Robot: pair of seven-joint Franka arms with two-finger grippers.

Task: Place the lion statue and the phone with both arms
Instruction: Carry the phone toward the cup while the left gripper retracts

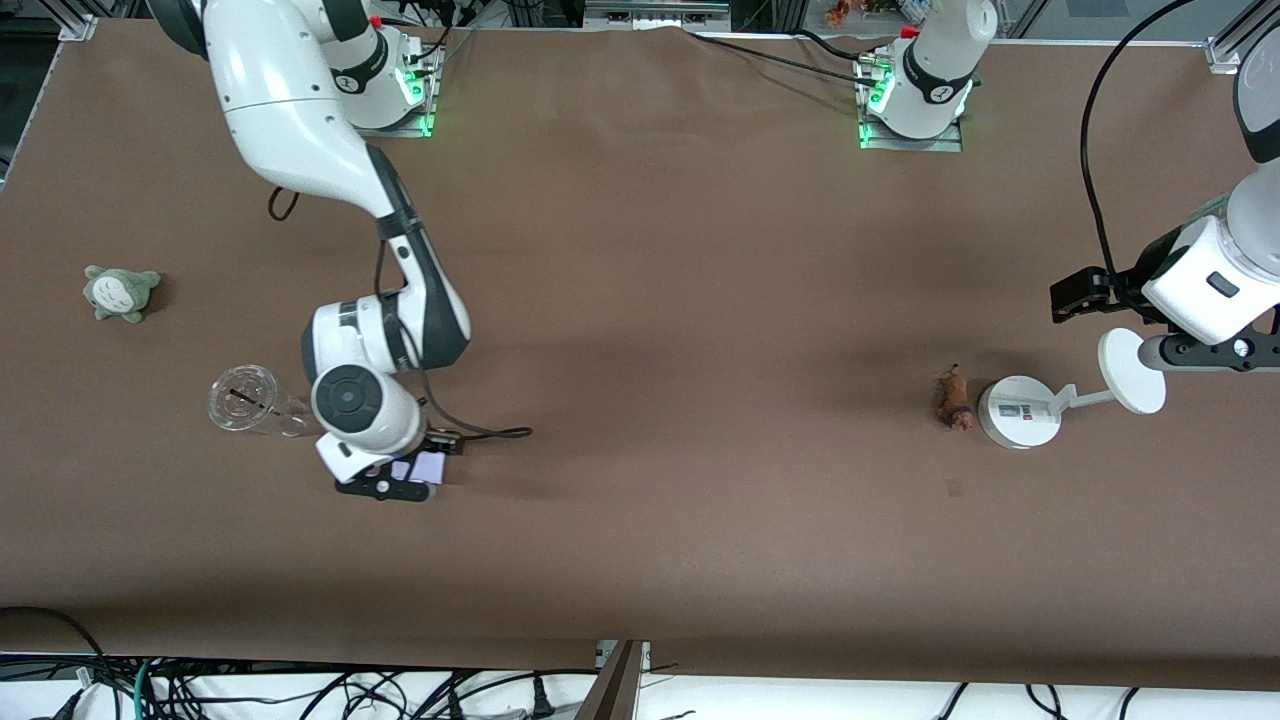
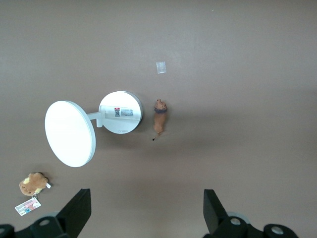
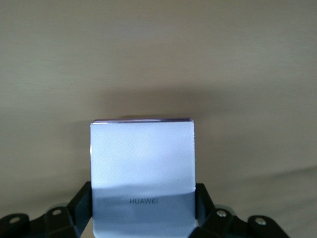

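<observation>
Phone seemingly clamped between right gripper jaws; left gripper jaws apart above lion statue.

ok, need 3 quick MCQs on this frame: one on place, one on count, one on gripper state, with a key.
1. The lion statue lies:
A. beside the round white stand
B. inside the clear cup
C. on the grey-green plush

2. Plush toys visible across all views:
A. none
B. two
C. five

3. The right gripper is:
A. open over the stand
B. shut on the phone
C. out of view

Key: 1 A, the statue sits next to the stand's base. 2 B, the grey-green plush plus a brown plush. 3 B, its fingers press both phone edges. The left gripper hangs open above the statue.
</observation>
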